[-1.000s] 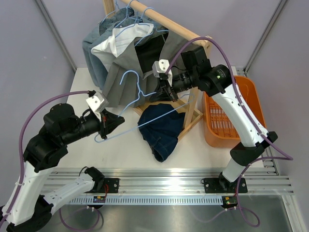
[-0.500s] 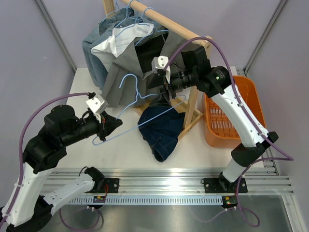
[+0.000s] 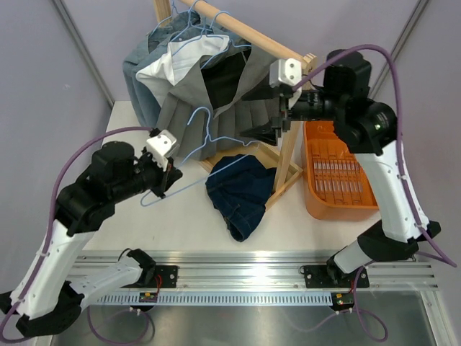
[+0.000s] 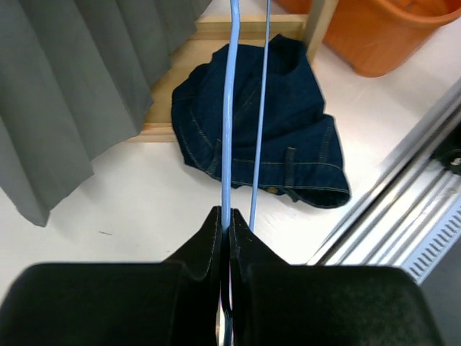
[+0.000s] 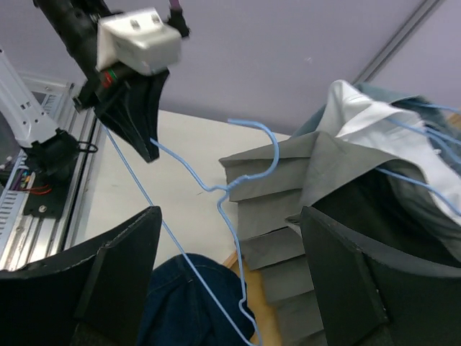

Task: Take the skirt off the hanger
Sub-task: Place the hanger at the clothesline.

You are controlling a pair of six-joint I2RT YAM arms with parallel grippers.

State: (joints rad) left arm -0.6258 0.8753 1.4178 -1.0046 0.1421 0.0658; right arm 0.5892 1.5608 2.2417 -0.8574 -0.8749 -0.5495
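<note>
The skirt (image 3: 241, 191), dark blue denim, lies crumpled on the white table by the foot of the wooden rack, also in the left wrist view (image 4: 288, 137) and the right wrist view (image 5: 184, 303). The light blue wire hanger (image 3: 209, 141) hangs bare in the air above it, clear of the cloth. My left gripper (image 3: 173, 173) is shut on the hanger's lower corner (image 4: 229, 108), its jaws (image 4: 228, 220) pinching the wire. My right gripper (image 3: 277, 119) is raised beside the rack's end post, open and empty (image 5: 229, 216), with the hanger's hook (image 5: 272, 144) ahead of it.
A wooden rack (image 3: 245, 32) carries a grey pleated garment (image 3: 180, 108) and other clothes on blue hangers. An orange basket (image 3: 346, 166) stands at the right. The rack's wooden base (image 3: 288, 176) borders the skirt. A metal rail (image 3: 252, 263) runs along the near edge.
My right gripper has opened and drawn back up and to the right, away from the hanger. My left gripper has moved down a little with the hanger in it.
</note>
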